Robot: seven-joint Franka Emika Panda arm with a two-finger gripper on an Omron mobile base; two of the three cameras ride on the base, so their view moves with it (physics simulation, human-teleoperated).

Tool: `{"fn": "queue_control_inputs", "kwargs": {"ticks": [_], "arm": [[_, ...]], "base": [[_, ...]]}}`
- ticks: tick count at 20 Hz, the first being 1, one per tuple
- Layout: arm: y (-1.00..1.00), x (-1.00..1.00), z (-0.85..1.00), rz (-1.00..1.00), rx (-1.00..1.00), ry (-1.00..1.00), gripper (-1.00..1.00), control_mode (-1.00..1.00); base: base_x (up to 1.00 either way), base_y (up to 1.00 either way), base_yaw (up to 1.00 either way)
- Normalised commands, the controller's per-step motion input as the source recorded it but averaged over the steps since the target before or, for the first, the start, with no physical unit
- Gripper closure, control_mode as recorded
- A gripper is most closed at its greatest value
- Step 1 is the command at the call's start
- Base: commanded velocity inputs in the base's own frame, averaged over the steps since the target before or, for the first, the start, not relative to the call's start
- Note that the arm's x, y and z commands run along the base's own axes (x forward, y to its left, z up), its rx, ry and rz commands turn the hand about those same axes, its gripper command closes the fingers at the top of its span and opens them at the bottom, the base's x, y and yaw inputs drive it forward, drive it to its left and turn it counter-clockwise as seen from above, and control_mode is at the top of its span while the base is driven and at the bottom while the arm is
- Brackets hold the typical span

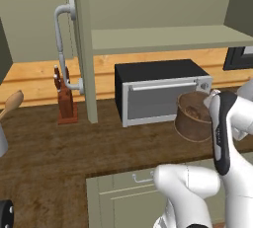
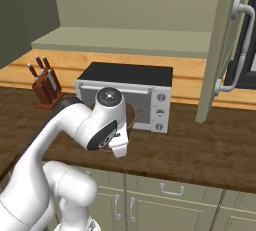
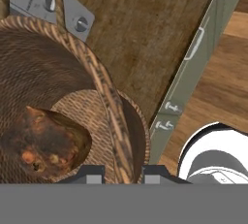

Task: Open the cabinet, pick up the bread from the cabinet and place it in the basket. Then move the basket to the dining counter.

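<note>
cabinet [image 1: 81, 49] open, bread [image 3: 41, 143] already in basket [image 3: 77, 72], at 9 o'clock in hand view; jaws clamped narrow on basket rim; left: carry basket off this desk [image 1: 59, 148] to dining counter

Cabinet door [image 1: 81, 49] swung open, edge-on, curved grey handle [image 1: 62, 44] facing left. Shelf [image 1: 168, 37] bare. Toaster oven [image 1: 160, 91] on dark counter [image 1: 59, 148]. Basket [image 1: 193, 116] in front of oven's right end, arm's white wrist [image 1: 222, 123] overlapping its right side. Knife block [image 1: 65, 98] left of door.
</note>
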Motion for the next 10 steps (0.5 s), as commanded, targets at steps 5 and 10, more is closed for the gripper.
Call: {"fn": "queue_control_inputs", "kwargs": {"ticks": [5, 10], "arm": [[0.00, 0.00, 0.00, 0.00, 0.00, 0.00, 1.00, -1.00], [0.00, -0.10, 0.00, 0.00, 0.00, 0.00, 1.00, 1.00]], "base": [[0.00, 0.00, 0.00], [-0.35, 0.00, 0.00]]}}
